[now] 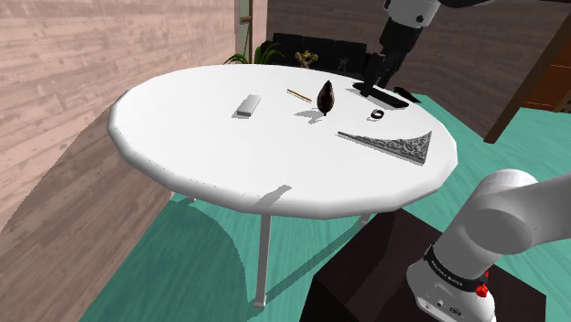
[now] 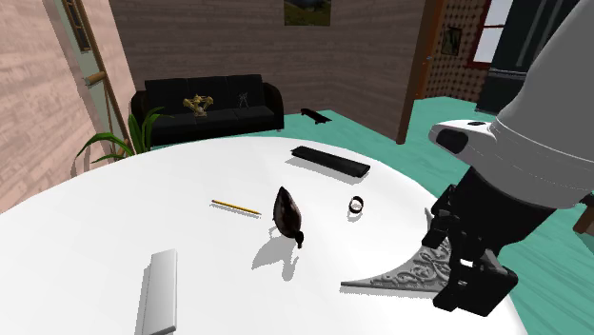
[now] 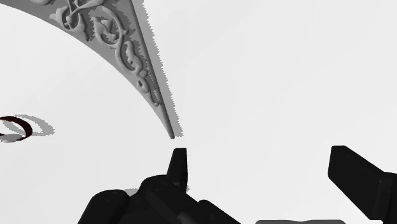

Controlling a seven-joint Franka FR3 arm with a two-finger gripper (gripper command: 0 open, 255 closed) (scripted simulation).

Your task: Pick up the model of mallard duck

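Two fingers of the gripper [image 3: 257, 162] stood apart and empty, so it needed to centre over the distant dark duck [image 2: 288, 217] before closing.

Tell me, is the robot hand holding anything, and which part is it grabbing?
Nothing is held. The gripper is open, fingers apart above the white table near the grey carved piece's tip. The dark duck model is untouched.

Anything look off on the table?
Yes. The dark duck model near the middle of the white table stands tipped up on end, head down at the tabletop and tail up, rather than resting on its belly. Nothing else stands out.
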